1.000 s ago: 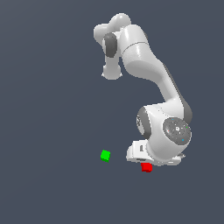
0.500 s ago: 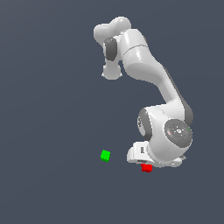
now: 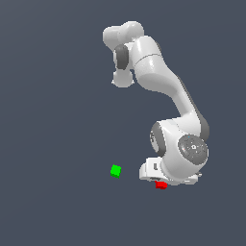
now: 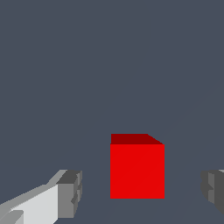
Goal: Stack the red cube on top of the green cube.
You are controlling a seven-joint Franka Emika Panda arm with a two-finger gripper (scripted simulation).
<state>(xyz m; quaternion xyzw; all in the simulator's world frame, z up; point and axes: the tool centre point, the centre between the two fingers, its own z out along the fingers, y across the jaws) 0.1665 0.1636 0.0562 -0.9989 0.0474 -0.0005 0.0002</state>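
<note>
The red cube (image 4: 137,168) sits between my two fingers in the wrist view, with a clear gap on each side. One grey fingertip (image 4: 70,192) and the other fingertip (image 4: 213,189) stand apart from it, so my gripper (image 4: 141,192) is open. In the exterior view the red cube (image 3: 161,185) peeks out under the arm's white hand (image 3: 156,172), which hides the fingers. The green cube (image 3: 116,170) rests alone toward the exterior view's left of the red one, about a hand's width away.
The white arm (image 3: 158,81) rises above the hand and bends back over the scene. The floor around both cubes is plain dark grey with nothing else on it.
</note>
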